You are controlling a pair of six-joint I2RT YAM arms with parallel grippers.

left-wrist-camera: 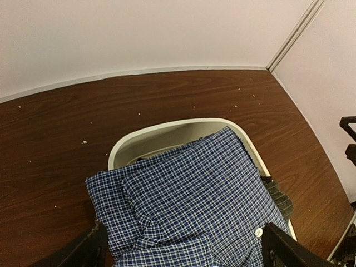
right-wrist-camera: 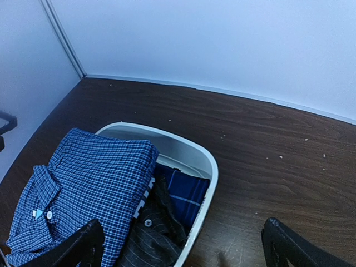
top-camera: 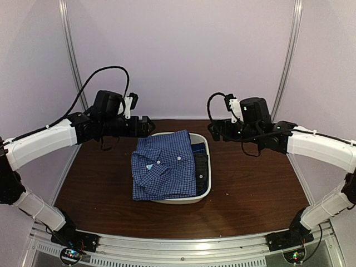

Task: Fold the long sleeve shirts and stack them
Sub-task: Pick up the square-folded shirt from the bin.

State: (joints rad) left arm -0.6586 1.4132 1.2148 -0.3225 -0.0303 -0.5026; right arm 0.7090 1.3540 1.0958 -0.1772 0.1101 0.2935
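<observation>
A white tub (top-camera: pixel 183 201) sits midway between the near and far edges of the tabletop (top-camera: pixel 250 183). The folded blue gingham shirt (top-camera: pixel 164 164) lies across its top, collar to the left, overhanging the left rim. To its right, inside the tub, lie a dark striped garment (right-wrist-camera: pixel 150 233) and a blue lined cloth (right-wrist-camera: pixel 186 192), with a black-and-white check strip (right-wrist-camera: pixel 146 197) at the shirt's edge. Farther back, the left gripper (top-camera: pixel 148 125) and right gripper (top-camera: pixel 214 131) hang by the tub's far corners, both released and empty.

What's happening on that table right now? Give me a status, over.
Both open, empty: left gripper, right gripper, raised either side of the tub. Folded blue shirt lies across the tub, over darker clothes. Nothing blocking it.
</observation>
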